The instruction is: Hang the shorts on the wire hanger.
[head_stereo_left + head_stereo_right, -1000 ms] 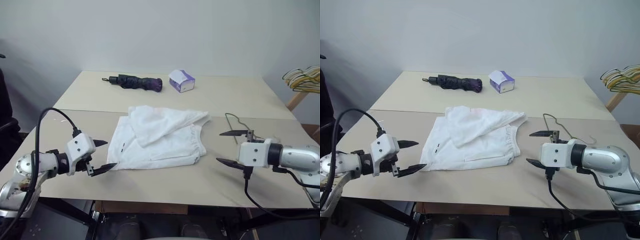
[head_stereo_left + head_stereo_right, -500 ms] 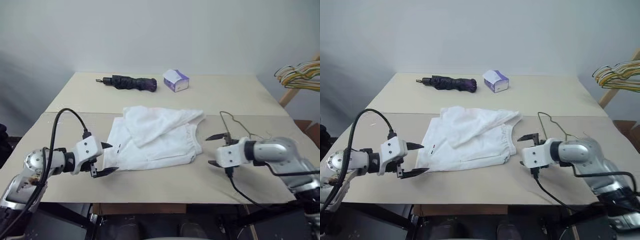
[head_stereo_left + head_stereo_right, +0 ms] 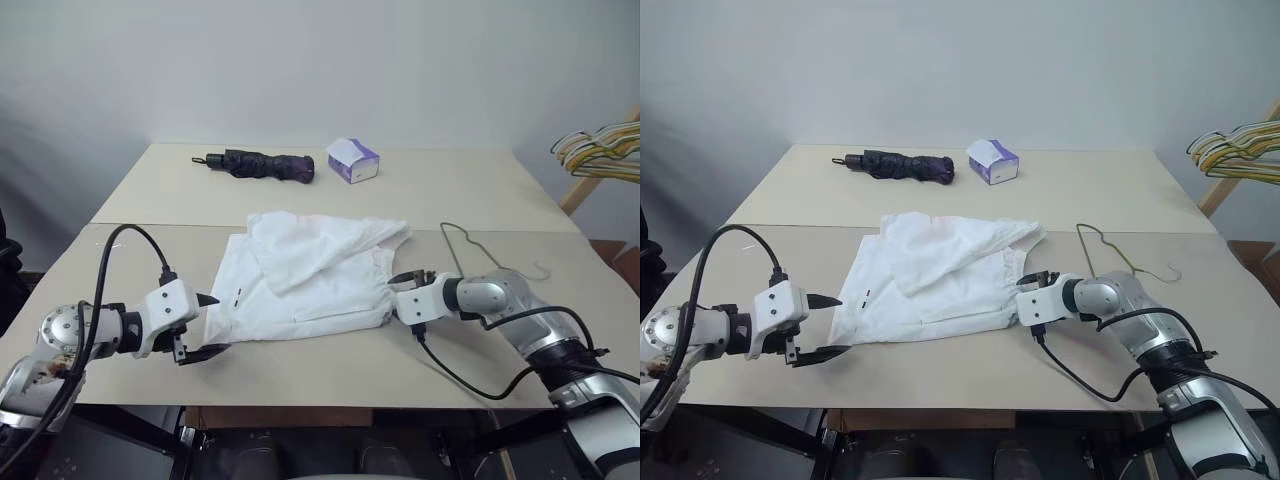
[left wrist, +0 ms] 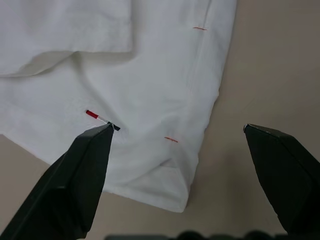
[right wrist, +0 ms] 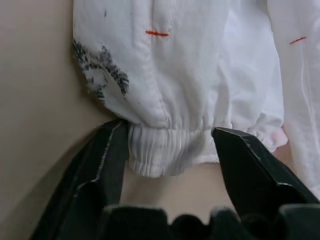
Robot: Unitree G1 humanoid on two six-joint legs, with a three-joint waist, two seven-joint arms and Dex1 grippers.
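Our right end effector (image 5: 170,145) sits half open around the shorts (image 3: 305,270) waistband; our left end effector (image 3: 205,325), lower left, gapes wide.

Beige table (image 3: 470,190) of two abutting tops, carrying white shorts (image 3: 305,275) spread near the middle, bare wire hanger (image 3: 480,262) just to their right, and, along the far side, folded dark umbrella (image 3: 262,164) beside small white-purple tissue box (image 3: 353,160).
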